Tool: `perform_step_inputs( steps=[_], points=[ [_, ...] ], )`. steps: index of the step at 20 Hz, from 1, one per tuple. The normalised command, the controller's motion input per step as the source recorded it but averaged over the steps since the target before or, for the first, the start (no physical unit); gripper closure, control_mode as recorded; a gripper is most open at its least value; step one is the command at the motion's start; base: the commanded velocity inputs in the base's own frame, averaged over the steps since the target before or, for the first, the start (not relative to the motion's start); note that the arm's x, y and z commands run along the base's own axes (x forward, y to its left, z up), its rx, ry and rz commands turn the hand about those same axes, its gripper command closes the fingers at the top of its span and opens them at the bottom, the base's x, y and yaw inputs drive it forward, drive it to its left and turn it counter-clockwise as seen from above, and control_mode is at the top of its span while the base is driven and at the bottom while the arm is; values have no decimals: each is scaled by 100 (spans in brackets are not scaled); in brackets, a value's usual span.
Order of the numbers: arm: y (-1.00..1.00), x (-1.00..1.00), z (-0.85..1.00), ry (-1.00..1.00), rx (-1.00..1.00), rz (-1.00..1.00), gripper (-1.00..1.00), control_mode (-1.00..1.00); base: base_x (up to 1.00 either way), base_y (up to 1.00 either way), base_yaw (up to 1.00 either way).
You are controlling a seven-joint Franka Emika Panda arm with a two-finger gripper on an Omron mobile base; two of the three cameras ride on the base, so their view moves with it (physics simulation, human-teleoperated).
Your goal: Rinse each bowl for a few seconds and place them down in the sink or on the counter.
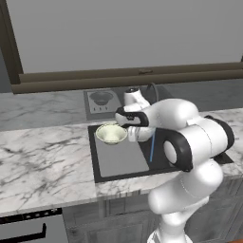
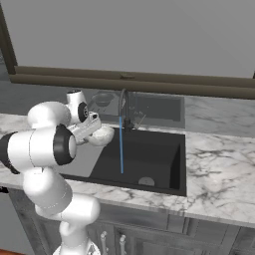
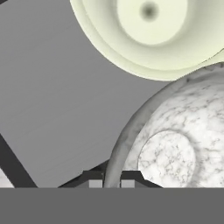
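Counter (image 1: 42, 161): white marble with grey veins, running either side of the sink; a dark brown ledge (image 1: 95, 78) lies along the wall behind it
Sink (image 2: 154, 159): black basin set in the counter, with a flat grey panel (image 1: 118, 159) over its left part
Tap (image 2: 124, 107): dark, arched, at the sink's back edge; a thin blue stream (image 2: 121, 144) falls into the basin
Cream bowl (image 1: 111, 134): upright on the panel near the sink's back left corner, greenish inside
Grey bowl (image 3: 175, 144): speckled, just beside the cream bowl, its rim between the fingertips
Gripper (image 3: 111, 177): closed on the grey bowl's rim, above the panel
Hand view: the two bowls' rims look to overlap
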Motion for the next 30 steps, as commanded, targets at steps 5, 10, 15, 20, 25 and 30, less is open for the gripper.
perform_step_inputs(
  steps=[5, 10, 15, 20, 25, 30],
  points=[
    [0, 26, -7, 0, -5, 0, 100, -100, 0, 0, 0],
    [-5, 20, -4, 0, -3, 0, 100, -100, 0, 0, 0],
    [-16, 10, -1, 0, -1, 0, 100, -100, 0, 0, 0],
    [-19, 3, 0, 0, 0, 0, 100, -100, 0, 0, 0],
    [-13, 9, -1, 0, 0, 0, 100, -100, 0, 0, 0],
    [-4, 18, -2, 0, 0, 0, 100, -100, 0, 0, 0]
  ],
)
